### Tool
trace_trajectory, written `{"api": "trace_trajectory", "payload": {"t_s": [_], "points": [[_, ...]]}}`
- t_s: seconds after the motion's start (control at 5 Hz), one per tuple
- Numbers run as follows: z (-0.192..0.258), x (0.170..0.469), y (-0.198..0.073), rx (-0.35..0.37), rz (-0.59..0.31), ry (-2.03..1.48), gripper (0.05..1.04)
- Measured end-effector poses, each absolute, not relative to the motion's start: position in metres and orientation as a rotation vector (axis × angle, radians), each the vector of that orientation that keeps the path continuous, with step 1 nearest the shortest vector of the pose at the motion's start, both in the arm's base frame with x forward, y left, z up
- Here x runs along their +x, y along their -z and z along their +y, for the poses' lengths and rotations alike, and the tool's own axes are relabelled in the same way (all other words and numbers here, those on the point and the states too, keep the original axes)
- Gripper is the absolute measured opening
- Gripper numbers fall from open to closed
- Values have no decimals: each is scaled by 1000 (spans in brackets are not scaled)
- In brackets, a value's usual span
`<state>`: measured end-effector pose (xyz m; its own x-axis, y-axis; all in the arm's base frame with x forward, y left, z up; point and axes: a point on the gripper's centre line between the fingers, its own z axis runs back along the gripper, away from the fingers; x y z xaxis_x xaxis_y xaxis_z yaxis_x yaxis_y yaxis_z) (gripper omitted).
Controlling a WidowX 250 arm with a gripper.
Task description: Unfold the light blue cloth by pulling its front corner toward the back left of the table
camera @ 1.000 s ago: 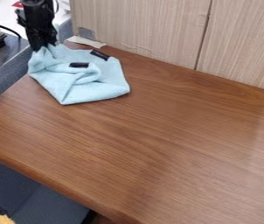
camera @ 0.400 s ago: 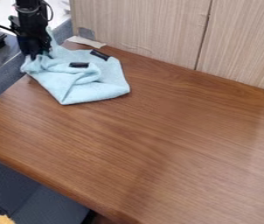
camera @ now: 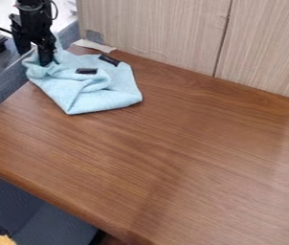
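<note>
– Where is your gripper [camera: 34,51], and does it hold something?
– It is at the upper left, pointing down at the rumpled edge of the light blue cloth [camera: 105,97]. My two fingers stand apart, one over the cloth and the other near its outer side. I do not see the cloth clamped between them.

– Which step is in hand, in your opinion?
– I judge that it is the handling of this edge. Whether I come to take it or have let it go, I cannot tell.

– What does the next move call for?
– If I grip, both fingers must have a fold between them before they close. If I leave, I should rise straight, so that no fingertip pulls the fabric.

– And how does the cloth lie?
– It lies in loose folds on the far left corner of the counter [camera: 172,153], with a pointed part towards the near side. Two black strips are on it, one near the middle folds [camera: 86,71] and one at its far edge [camera: 108,60].

– What is beyond?
– Just behind the cloth is a pale strip of tape [camera: 94,45], then the wooden panel [camera: 153,31]. Therefore a sideways move there should be small and careful.
</note>
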<state>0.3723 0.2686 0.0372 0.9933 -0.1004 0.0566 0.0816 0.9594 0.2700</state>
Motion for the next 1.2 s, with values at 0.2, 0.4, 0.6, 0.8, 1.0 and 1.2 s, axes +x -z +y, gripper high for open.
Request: {"api": "trace_trajectory", "payload": {"t_s": [0.2, 0.4, 0.6, 0.8, 1.0, 1.2], "points": [[266, 379, -44, 278, -83, 101, 1006], [260, 384, -43, 275, -86, 116, 1001], [256, 384, -53, 269, -110, 132, 1001], [252, 383, -76, 279, -159, 149, 1001], [245, 378, -86, 265, -174, 181, 1001], [241, 375, -91, 265, -189, 225, 1001]]}}
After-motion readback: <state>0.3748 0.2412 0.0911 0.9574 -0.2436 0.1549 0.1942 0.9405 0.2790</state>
